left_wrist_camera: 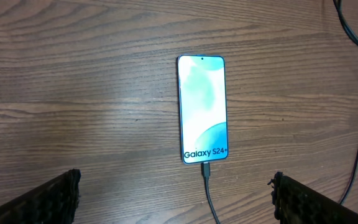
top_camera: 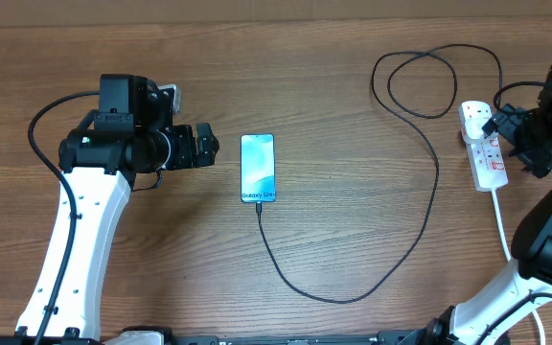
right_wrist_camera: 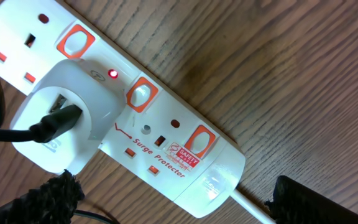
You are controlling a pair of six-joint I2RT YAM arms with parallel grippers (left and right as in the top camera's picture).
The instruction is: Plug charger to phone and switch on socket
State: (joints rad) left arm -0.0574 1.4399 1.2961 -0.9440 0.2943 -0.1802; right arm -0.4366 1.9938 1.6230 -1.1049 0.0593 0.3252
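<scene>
Left fingers (left_wrist_camera: 58, 199) are spread wide with nothing between them. Phone (left_wrist_camera: 202, 109) lies flat on the bench (left_wrist_camera: 73, 93) ahead of them, centred on the gap and touching neither finger. Screen is lit, with "Galaxy S24+" at the short edge nearest the fingers. Charger cable (left_wrist_camera: 209, 193) has its tip seated in that edge's port and runs back between the two fingers. In the overhead view it sweeps in a wide arc and a loop toward the right fingers.

Right fingers (right_wrist_camera: 319, 202) are also spread and pinch nothing. They are over the power strip (right_wrist_camera: 173, 155), one either side of its cord end. White adapter (right_wrist_camera: 61, 124) sits plugged into the strip ahead-left of the fingers, with the black lead going into it. Small red lamp (right_wrist_camera: 112, 74) just beyond the adapter is lit. Orange-rimmed switches (right_wrist_camera: 140, 94) sit in a row; can't tell their positions. Thick white cord (right_wrist_camera: 250, 208) leaves the strip between the fingers.
</scene>
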